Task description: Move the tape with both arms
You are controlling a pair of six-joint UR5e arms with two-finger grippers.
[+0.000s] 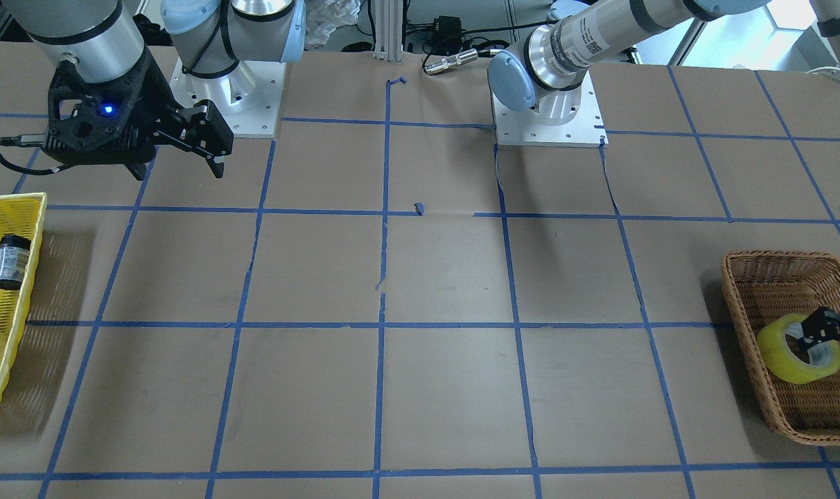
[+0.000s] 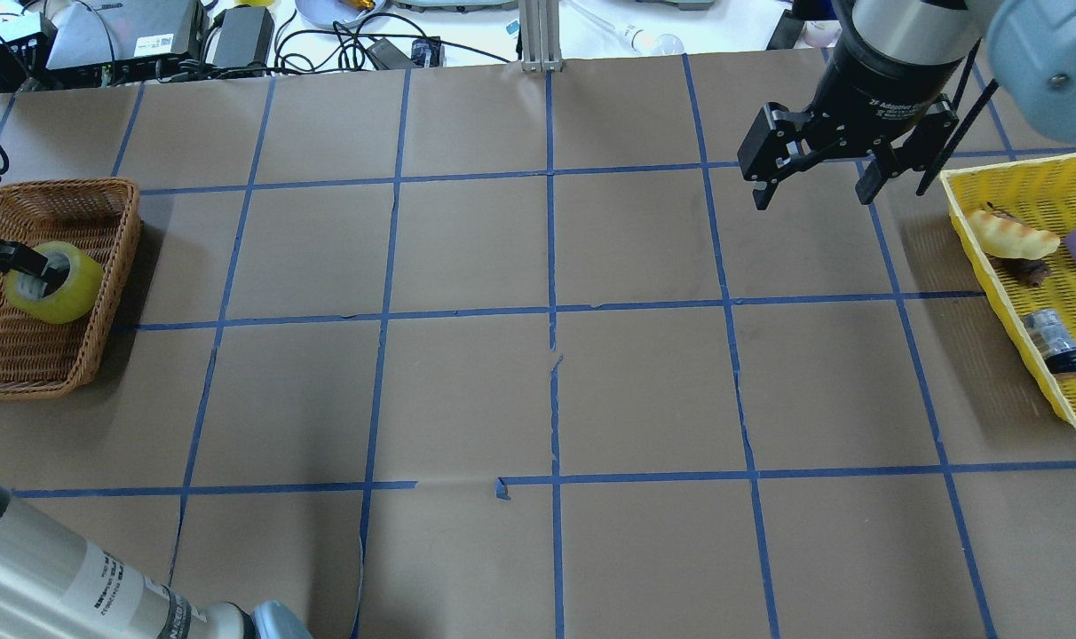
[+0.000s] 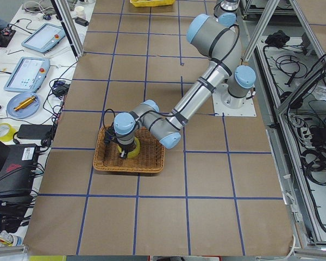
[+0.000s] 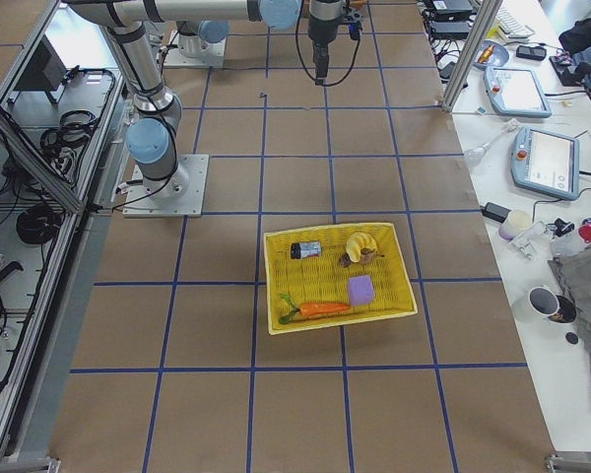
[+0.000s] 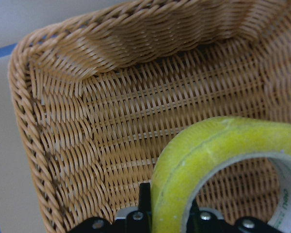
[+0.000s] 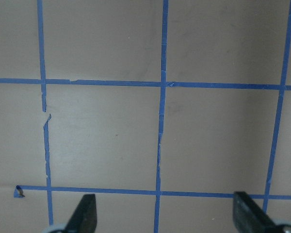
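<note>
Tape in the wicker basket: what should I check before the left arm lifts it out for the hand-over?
1. Straddle: the left tool has one finger inside the core of the tape and one outside: ok.
2. Grip: the left tool is not shut on the tape's wall, by the wrist view: not ok.
3. Lift path: tape free of the floor of the wicker basket: cannot tell.
4. Receiver: the right tool is open and empty: ok.
5. Meeting spot: the right tool hangs beside the yellow basket, far from the tape: not ok.
</note>
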